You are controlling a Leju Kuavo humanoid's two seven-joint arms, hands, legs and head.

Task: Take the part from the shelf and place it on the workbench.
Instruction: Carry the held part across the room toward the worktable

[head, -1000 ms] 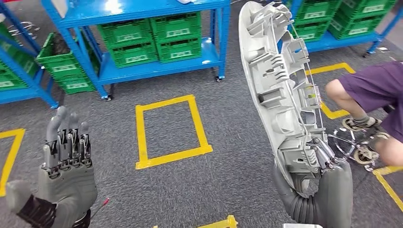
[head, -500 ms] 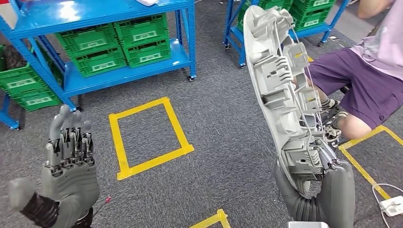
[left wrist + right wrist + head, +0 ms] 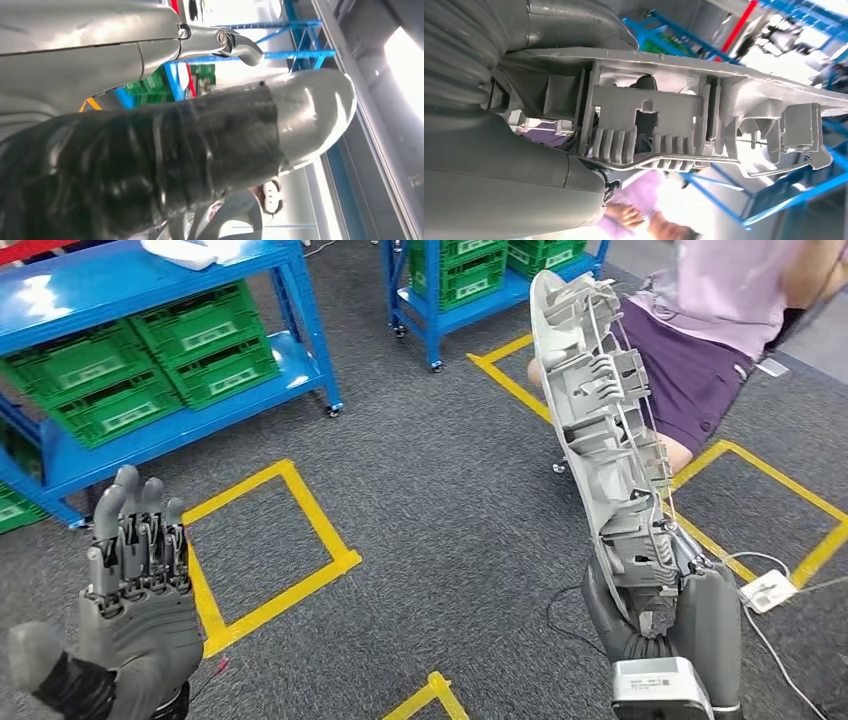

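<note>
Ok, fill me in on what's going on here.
The robot's right hand grips the bottom end of a long grey plastic part and holds it upright above the carpet. The left hand is raised, fingers apart, holding nothing. Blue shelves with green crates stand beyond, and a person is close beside the part. No workbench is in sight.

I had the head view high, angled forward and down over grey carpet floor [image 3: 450, 500]. The right wrist view sat close behind the right hand [image 3: 499, 165], against the long grey ribbed plastic part [image 3: 684, 125], shared with the head view. The left wrist view sat tight behind the left hand [image 3: 165, 145], blue steel shelving [image 3: 300, 35] beyond.
</note>
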